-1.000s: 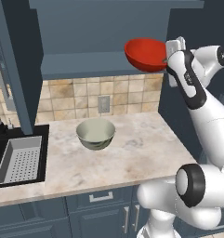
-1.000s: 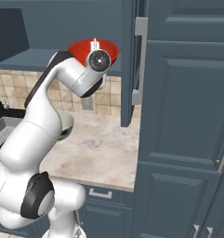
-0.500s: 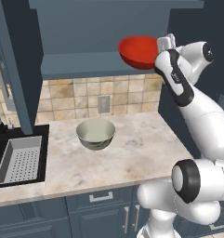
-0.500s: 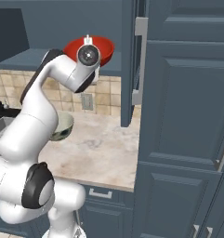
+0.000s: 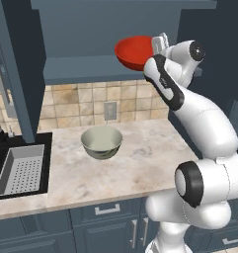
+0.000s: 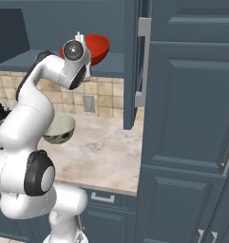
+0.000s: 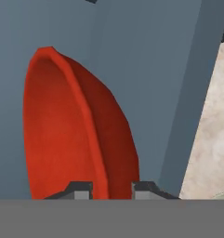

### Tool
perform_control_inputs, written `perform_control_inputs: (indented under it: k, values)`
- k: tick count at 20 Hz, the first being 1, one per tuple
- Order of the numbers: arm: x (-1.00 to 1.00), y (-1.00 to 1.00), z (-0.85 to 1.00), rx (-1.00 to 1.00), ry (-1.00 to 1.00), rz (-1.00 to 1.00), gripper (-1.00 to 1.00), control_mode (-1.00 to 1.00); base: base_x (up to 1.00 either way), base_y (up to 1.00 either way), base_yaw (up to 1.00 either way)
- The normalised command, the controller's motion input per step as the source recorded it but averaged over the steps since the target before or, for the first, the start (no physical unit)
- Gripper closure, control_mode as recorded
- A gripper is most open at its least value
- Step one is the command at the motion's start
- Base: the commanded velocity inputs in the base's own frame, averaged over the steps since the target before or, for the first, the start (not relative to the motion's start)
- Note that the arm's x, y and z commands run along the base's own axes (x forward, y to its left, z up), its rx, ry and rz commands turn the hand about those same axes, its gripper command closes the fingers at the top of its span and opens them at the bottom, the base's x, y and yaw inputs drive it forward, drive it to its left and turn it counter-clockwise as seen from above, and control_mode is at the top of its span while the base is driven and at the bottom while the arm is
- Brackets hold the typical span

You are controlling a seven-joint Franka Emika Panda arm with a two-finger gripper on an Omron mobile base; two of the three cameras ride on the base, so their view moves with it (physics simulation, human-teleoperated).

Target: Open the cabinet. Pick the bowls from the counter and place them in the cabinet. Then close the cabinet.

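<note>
Since a second earlier, I had carried the red bowl (image 5: 135, 52) leftward and inward, from beside the cabinet (image 5: 115, 34) opening toward its inner shelf (image 5: 91, 74). My end effector (image 7: 112, 190) was clenched on the red bowl's rim, one fingertip on each side of the wall, and the bowl hung just above that shelf, tilted somewhat and not yet set down. I judged the bowl rigid, light and glossy, so likely slippery at the rim; a pinch on the rim seemed the only workable hold, and a hard knock might chip it. Below the cabinet, the cream bowl (image 5: 101, 142) sat upright on the surface (image 5: 135, 168), well apart from the red one. The sink (image 5: 19, 168) lay below and left of the cabinet. The open cabinet door (image 6: 131, 61) stood close beside my arm, and I judged it the likeliest thing to clip.
</note>
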Motion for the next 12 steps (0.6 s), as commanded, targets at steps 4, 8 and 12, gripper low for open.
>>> perform_control_inputs:
  k: [4, 8, 12]
  values:
    - [0.40, 0.24, 0.00, -0.03, 0.00, -0.01, -1.00, -1.00, 0.00, 0.00, 0.00]
    - [0.14, 0.00, 0.00, 0.00, 0.00, 0.00, -1.00, -1.00, 0.00, 0.00, 0.00]
    - [0.00, -0.02, 0.03, 0.00, -0.05, 0.00, -1.00, -1.00, 0.00, 0.00, 0.00]
